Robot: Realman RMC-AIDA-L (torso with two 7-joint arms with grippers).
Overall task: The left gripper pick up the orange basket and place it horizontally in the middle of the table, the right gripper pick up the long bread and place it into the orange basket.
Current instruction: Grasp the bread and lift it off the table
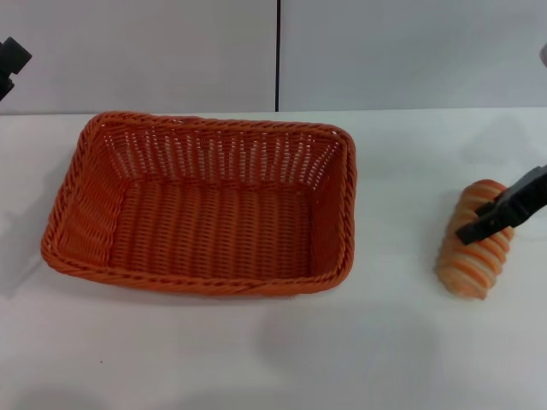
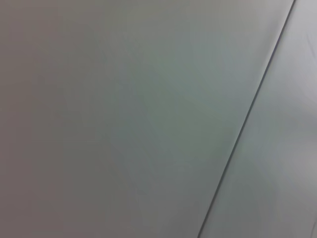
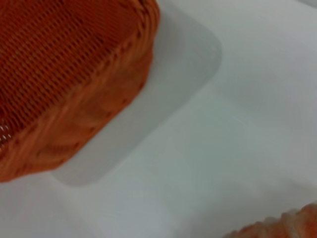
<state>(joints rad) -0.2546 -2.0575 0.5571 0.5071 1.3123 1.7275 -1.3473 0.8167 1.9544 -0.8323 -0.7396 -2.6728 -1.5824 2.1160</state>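
Observation:
The orange basket point(image 1: 205, 205) lies lengthwise on the white table point(image 1: 256, 350), a little left of centre, and it holds nothing. One of its corners fills part of the right wrist view, orange basket point(image 3: 64, 79). The long bread point(image 1: 473, 252), tan-orange with pale stripes, rests on the table to the right of the basket, and an edge of the long bread point(image 3: 287, 225) shows in the right wrist view. My right gripper point(image 1: 494, 215) reaches in from the right edge and crosses the top of the bread. My left gripper point(image 1: 10, 60) hangs high at the far left, away from the basket.
A grey wall with a dark vertical seam point(image 1: 278, 55) stands behind the table's back edge. The left wrist view shows only that wall and seam point(image 2: 247, 119). Bare tabletop lies in front of the basket and between basket and bread.

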